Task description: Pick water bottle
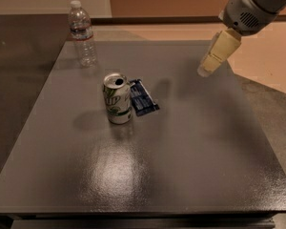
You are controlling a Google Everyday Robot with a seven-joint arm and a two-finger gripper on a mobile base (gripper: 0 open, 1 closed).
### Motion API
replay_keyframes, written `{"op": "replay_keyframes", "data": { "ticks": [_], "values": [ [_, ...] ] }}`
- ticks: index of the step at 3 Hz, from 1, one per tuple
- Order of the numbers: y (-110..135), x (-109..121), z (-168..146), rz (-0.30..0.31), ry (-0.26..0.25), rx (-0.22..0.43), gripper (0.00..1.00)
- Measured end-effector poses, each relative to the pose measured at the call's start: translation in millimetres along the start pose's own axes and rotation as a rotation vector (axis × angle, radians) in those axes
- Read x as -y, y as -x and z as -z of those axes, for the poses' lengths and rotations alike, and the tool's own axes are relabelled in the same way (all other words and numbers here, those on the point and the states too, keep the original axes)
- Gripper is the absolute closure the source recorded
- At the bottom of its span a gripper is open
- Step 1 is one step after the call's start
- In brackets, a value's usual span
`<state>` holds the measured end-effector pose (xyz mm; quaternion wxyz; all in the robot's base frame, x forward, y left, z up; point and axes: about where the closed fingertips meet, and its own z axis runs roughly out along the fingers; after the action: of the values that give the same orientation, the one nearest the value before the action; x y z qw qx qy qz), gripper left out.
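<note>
Grey and faintly glossy, the tabletop (190,171) fills most of what we see, with a pale patch of reflected light near its front. We find the water bottle (83,35) standing upright at the far left corner, close to the left edge. It is clear ribbed plastic with its white cap on and a dark label band around the upper body. Nothing touches it. Nearer the middle of the table, well apart from the bottle and closer to us, a white-and-green soda can (117,99) stands upright with its opened top showing. A dark blue snack packet (143,97) lies flat just to the can's right, touching it or very nearly so. The gripper (207,67), a cream-coloured piece at the end of a grey arm (250,6) that enters from the upper right corner, hangs in the air over the far right part of the table. It points down and to the left, and its dim shadow falls on the surface to its left. Whether it is spread or closed we cannot make out from this angle. The can and packet sit nearer to us than the straight line from gripper to bottle, so they do not stand between the two. Beyond the table we see tan floor (271,66) on the right and a dark surface (14,66) on the left.
</note>
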<state>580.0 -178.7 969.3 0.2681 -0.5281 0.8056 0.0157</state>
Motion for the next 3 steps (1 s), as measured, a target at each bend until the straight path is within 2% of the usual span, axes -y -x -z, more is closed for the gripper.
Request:
{"op": "replay_keyframes", "data": {
  "ticks": [1,3],
  "values": [
    [28.1,17.8,-20.6,-0.009,0.003,0.067,0.00],
    [99.5,25.9,-68.4,0.010,0.045,0.195,0.00]
  ]
}}
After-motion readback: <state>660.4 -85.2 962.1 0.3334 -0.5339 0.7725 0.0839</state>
